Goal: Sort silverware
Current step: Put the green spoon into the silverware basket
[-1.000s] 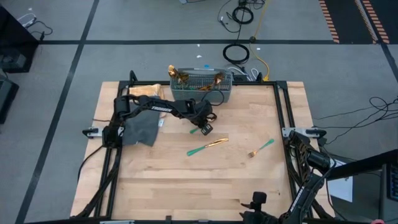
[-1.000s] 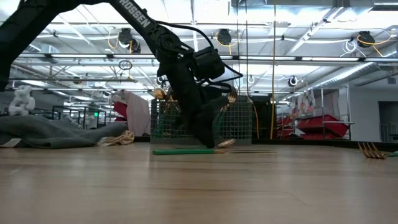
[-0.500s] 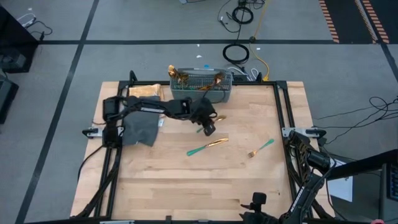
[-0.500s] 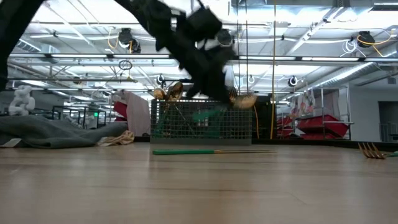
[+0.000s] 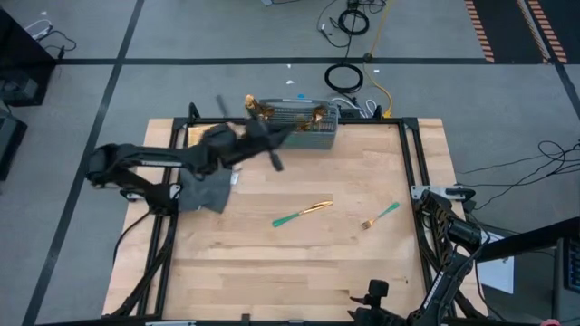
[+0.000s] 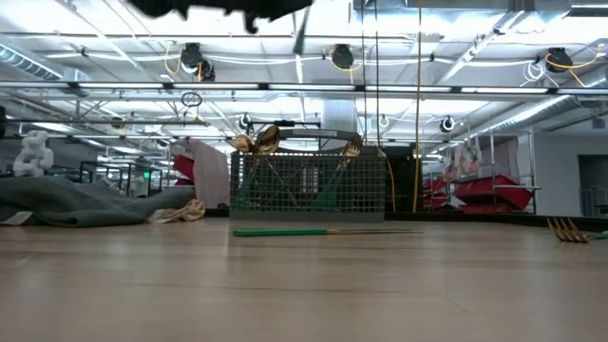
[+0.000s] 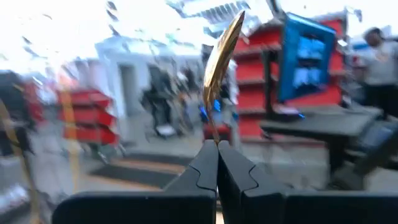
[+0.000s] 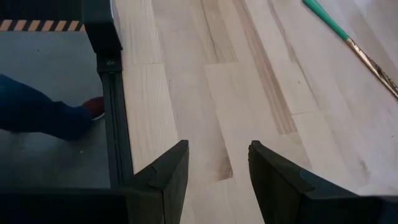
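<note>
knife left of fork, basket behind

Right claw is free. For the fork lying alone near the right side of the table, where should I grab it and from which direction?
Take the fork at mid-handle, on the slim teal part, coming straight down with the jaws set across its length. It lies flat and diagonal on bare wood, gold head toward the table's near side, well apart from the knife, so nothing crowds it. The right claw is open.

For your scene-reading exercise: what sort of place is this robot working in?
Probably an industrial lab or workshop: exposed ceiling pipes, red equipment racks behind the table, and loose cables on a taped floor.
</note>
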